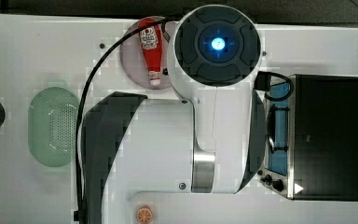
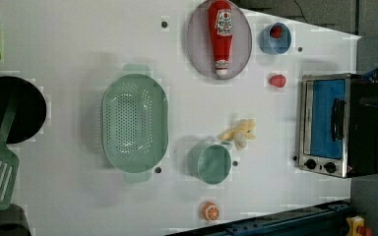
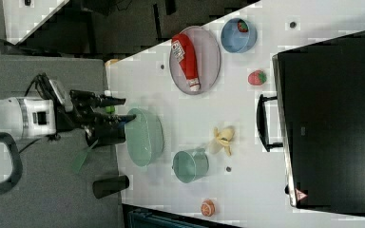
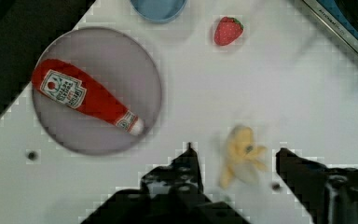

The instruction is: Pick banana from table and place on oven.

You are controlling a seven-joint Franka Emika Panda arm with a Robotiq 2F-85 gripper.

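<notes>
My tool (image 4: 235, 161) hangs open above the small pale-yellow banana (image 4: 242, 154), which lies ungrasped on the white counter (image 4: 270, 98); pickup and the black-topped oven (image 3: 330, 118) remain.

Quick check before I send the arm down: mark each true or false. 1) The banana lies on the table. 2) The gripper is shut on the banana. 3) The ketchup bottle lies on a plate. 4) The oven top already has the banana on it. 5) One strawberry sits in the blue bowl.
1) True: the banana lies on the table, beside the green cup.
2) False: the gripper is open, its fingers either side of the banana in the wrist view, gripping nothing.
3) True: the ketchup bottle lies on the plate.
4) False: the oven top is bare.
5) True: a strawberry sits in the blue bowl.
</notes>
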